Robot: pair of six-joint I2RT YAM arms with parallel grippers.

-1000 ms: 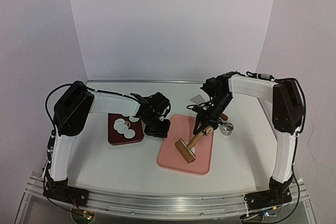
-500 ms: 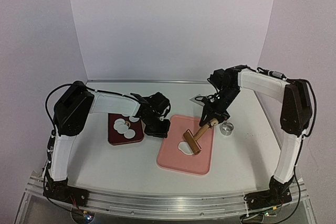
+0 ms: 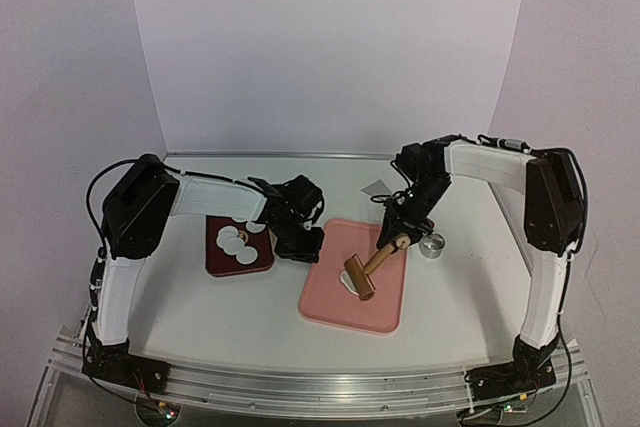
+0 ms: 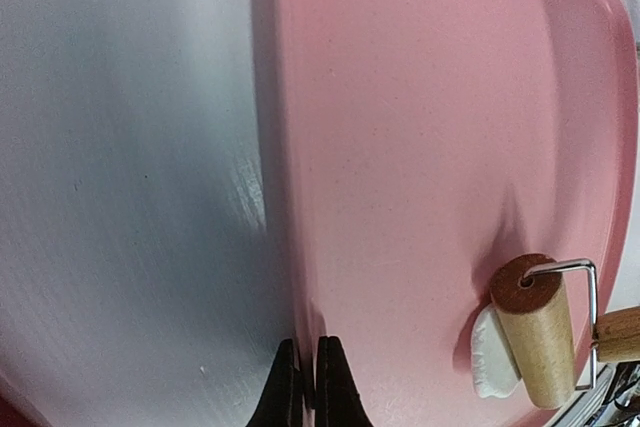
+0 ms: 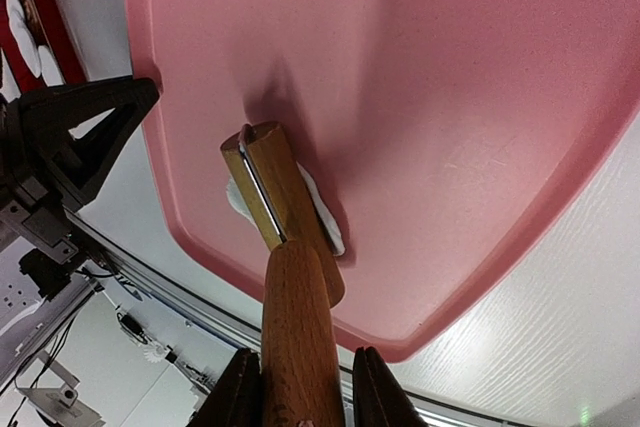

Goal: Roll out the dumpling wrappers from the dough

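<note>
1. Fingers (image 5: pixel 240 392) of the right gripper (image 5: pixel 300 392) are partly closed and clamp the roller (image 5: pixel 290 247) by its wooden handle, which fills the gap between them.
2. Tips of the left gripper (image 4: pixel 303 382) are closed on the tray's left rim.
3. Dough (image 5: pixel 328 219) lies under the roller's drum as a small white patch peeking out on both sides. It is in the left half of the tray (image 5: pixel 470 97), about midway from front to back.
4. Step in hand, as I judge it: rolling the dough flat, mid-stroke. The patch looks small, so I expect it needs more passes before any cutting.
5. Next move calls for short strokes along the handle's line, with the drum level and the pressure even so the dough spreads rather than bunches.
6. Room is tightest toward the left rim, where the left gripper holds on just beside the stroke path. Bare pink surface lies open to the right and far side.
7. Wrappers (image 3: pixel 235 239) rest on the plate (image 3: pixel 222 265), left of the tray and clear of the work.
8. Cutter (image 3: pixel 432 245) stands on the table (image 3: pixel 200 317) just beside the tray's right rim and near my right wrist, so I watch it on any swing.
</note>
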